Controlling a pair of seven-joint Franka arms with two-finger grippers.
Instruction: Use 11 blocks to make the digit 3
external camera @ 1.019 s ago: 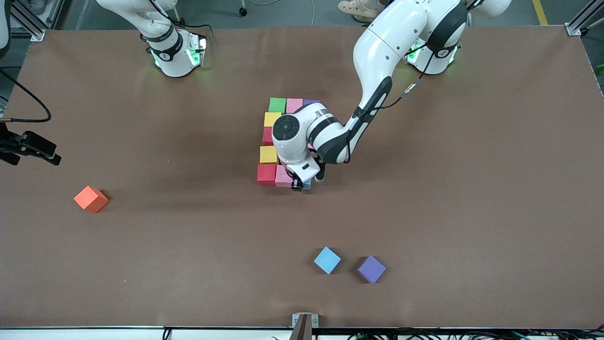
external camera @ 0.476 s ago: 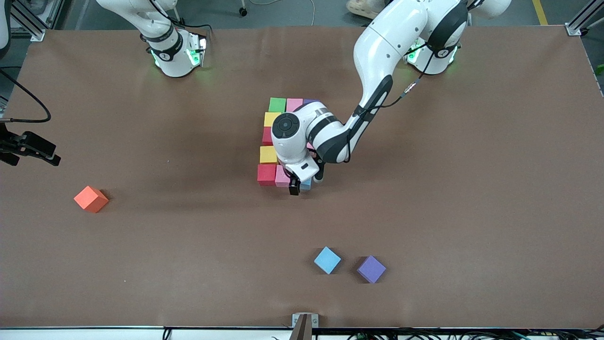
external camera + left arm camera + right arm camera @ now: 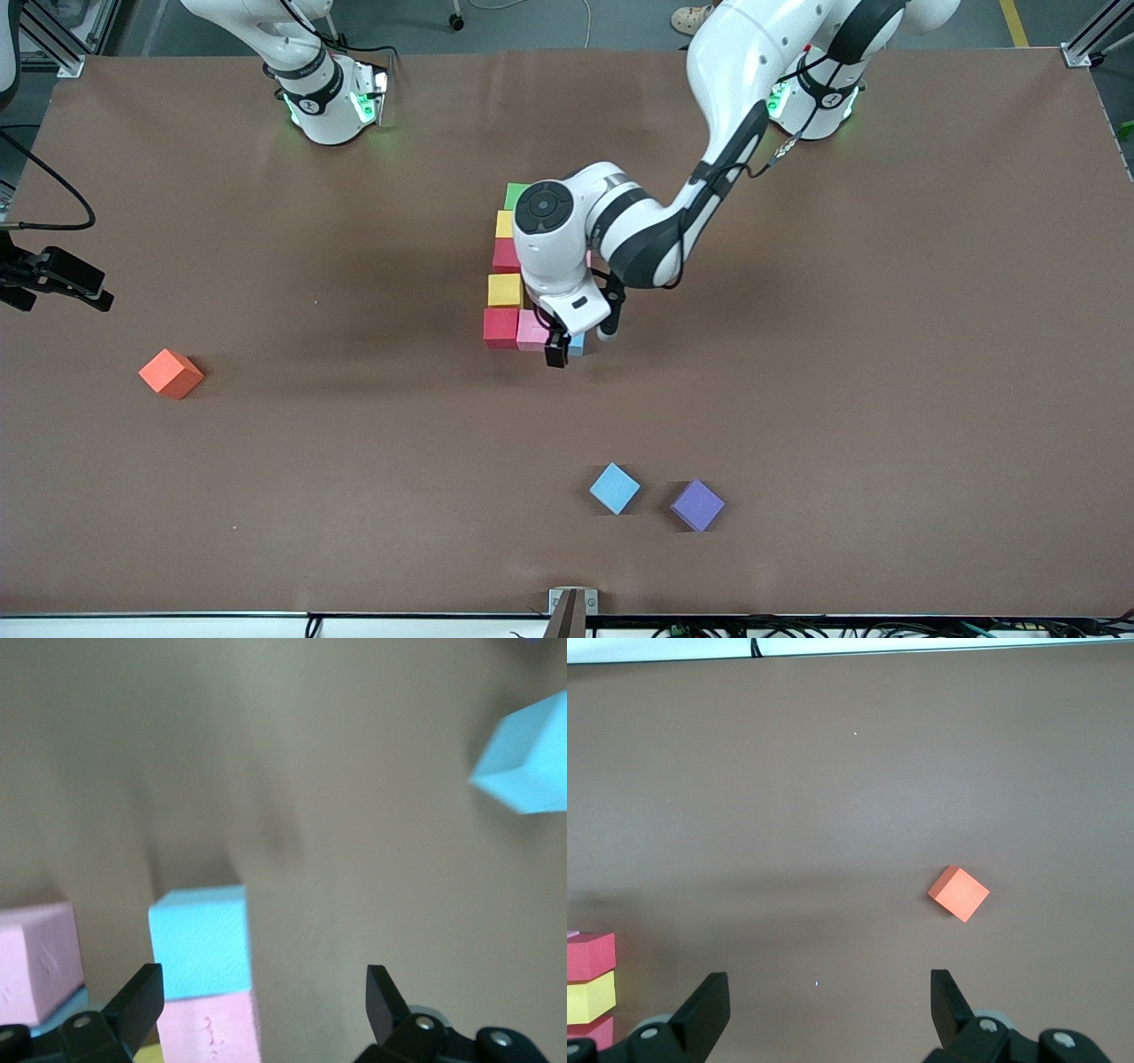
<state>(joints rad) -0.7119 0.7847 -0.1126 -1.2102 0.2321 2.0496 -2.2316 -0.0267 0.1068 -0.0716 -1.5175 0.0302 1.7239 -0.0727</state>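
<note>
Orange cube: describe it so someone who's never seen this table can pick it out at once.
Start from the multicolour block figure at mid-table, under the left arm. Go toward the right arm's end of the table, slightly nearer the front camera: the orange cube sits alone on bare brown tabletop, turned corner-on. It is the only orange block; the loose light blue cube and purple cube lie elsewhere, near the front edge.
</note>
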